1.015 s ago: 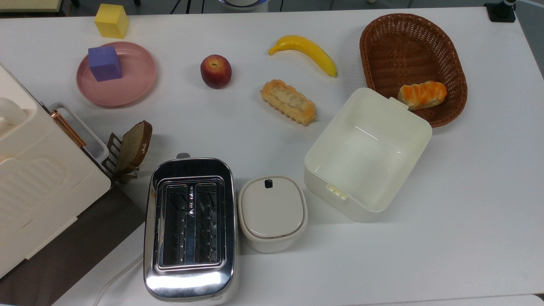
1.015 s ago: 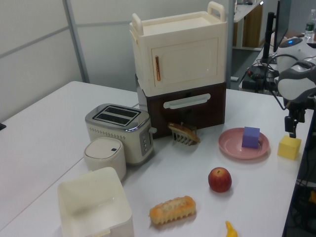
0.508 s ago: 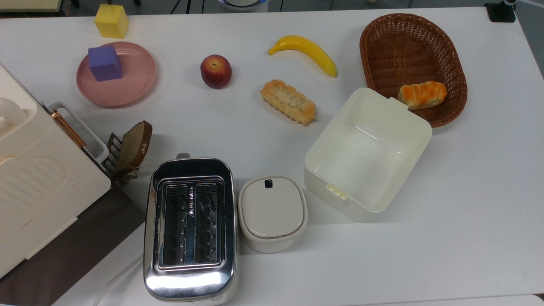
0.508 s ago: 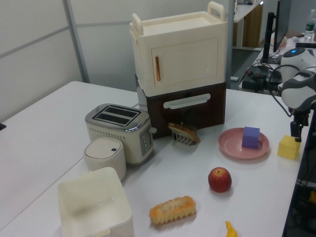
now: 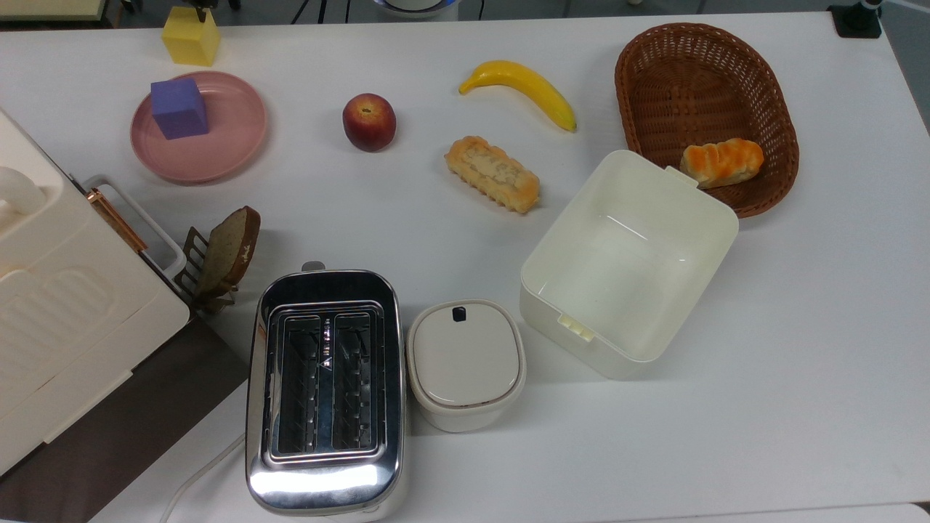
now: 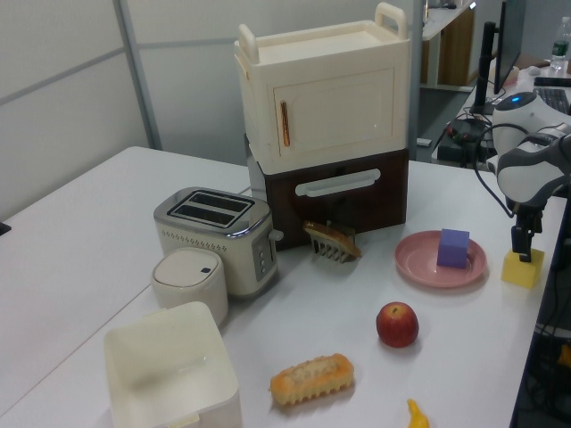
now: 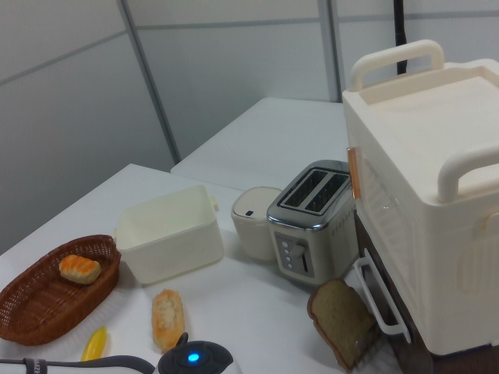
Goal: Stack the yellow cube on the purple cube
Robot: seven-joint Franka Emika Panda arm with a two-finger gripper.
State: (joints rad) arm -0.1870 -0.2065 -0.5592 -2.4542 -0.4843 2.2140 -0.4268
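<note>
Gripper: poised directly atop yellow cube for pickup; finger state cannot be told. Purple cube: on pink plate, beside gripper, awaiting stacking.

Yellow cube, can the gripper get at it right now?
Probably yes. The gripper is right above the yellow cube at the table edge, with nothing between them.

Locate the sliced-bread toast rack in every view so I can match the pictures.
Top view: brown wire rack with a bread slice, lower left, above the shiny chrome toaster.
Left view: rack centre, right of the toaster.
Right view: rack bottom right, beside the toaster.
Shared landmark: the toaster.
</note>
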